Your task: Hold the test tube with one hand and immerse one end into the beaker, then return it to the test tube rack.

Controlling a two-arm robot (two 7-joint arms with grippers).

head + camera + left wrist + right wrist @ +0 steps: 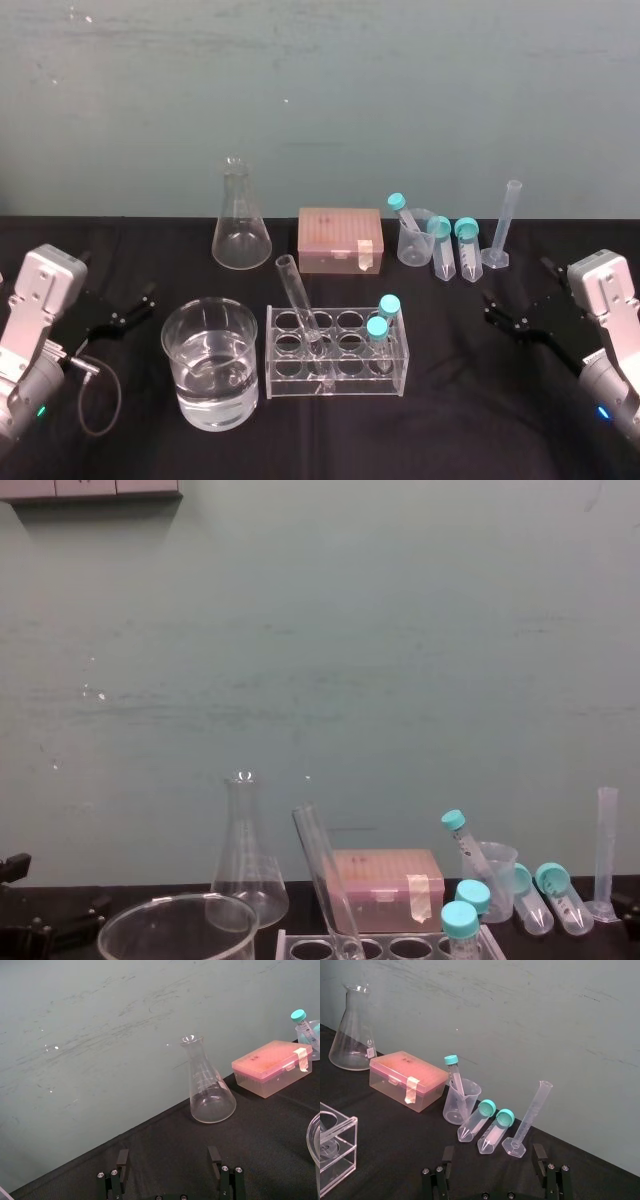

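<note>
left gripper wide open, empty, far left; beaker with water next; test tube leaning in test tube rack just beside beaker; right gripper wide open, empty, far right

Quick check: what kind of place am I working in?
Probably a lab bench: a beaker, a test tube rack holding a test tube, and a flask. Left gripper and right gripper sit open at the sides.
</note>
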